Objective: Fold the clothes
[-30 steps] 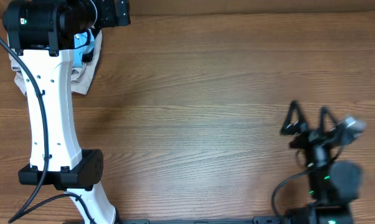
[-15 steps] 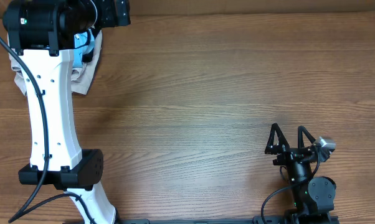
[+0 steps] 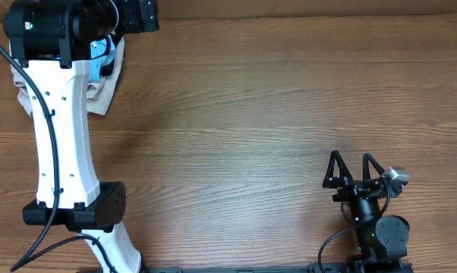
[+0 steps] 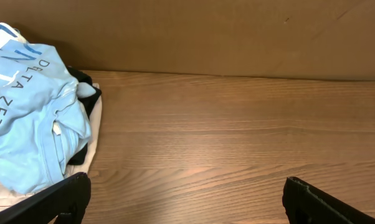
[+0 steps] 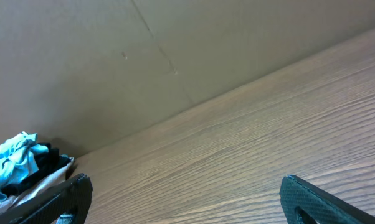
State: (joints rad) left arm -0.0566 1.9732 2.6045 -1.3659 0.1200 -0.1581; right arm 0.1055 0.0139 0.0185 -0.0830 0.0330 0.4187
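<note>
Wooden table point(image 3: 251, 98) carried one crumpled clothes pile point(image 4: 32, 124), light blue shirt point(image 4: 25, 93) on top, just ahead-left of the left fingers point(image 4: 63, 196), not touching. Left fingers spread wide, empty. Right fingers point(image 5: 312, 196) also wide, empty, well apart from pile.

I count two arms, one left arm point(image 3: 58, 121) and one right arm point(image 3: 379, 227), and two grippers, one left gripper point(image 4: 184, 190) and one right gripper point(image 3: 352, 171), each with two fingers point(image 4: 56, 202). There is one table point(image 3: 251, 114) and one brown wall point(image 4: 206, 37) behind it. On my screens I make out three clothes: one blue shirt point(image 4: 32, 106), one black garment point(image 4: 88, 87), one cream cloth point(image 4: 94, 130).
</note>
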